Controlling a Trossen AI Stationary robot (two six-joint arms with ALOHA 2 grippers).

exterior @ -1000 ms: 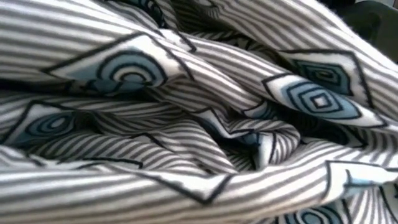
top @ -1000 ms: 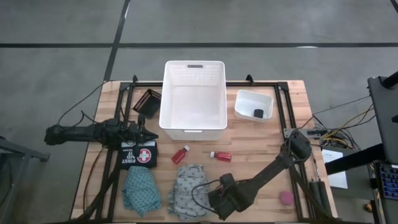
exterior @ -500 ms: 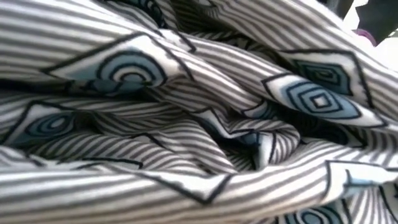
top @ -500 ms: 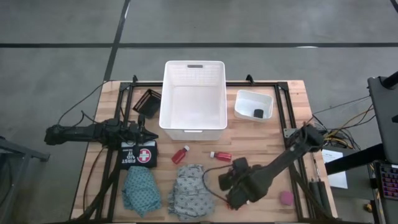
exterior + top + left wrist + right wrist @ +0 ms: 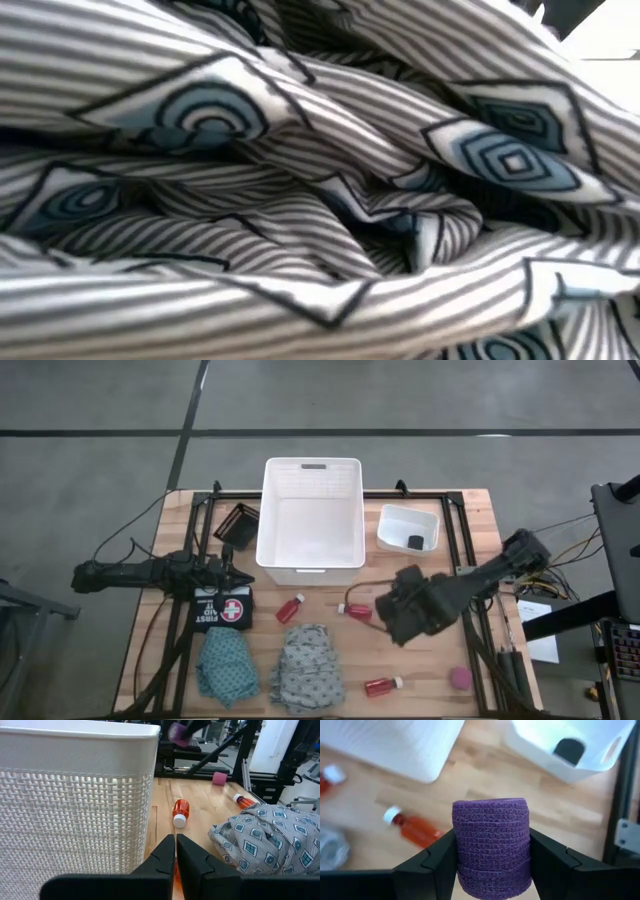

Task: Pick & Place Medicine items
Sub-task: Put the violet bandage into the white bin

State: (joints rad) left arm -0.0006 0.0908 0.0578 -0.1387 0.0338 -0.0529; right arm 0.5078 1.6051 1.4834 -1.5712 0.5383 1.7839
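Right wrist view shows the right gripper (image 5: 492, 862) clamped part-way on the purple roll (image 5: 492, 847), which stands upright between the fingers, its axis vertical. Ahead lies the small white bin (image 5: 575, 745) with a black roll (image 5: 569, 750) inside; the large white basket (image 5: 311, 515) sits beside it, away from this arm's side. From above, the right gripper (image 5: 408, 612) hangs over the table just short of the small white bin. The left gripper (image 5: 175, 857), shut and empty, waits beside the basket.
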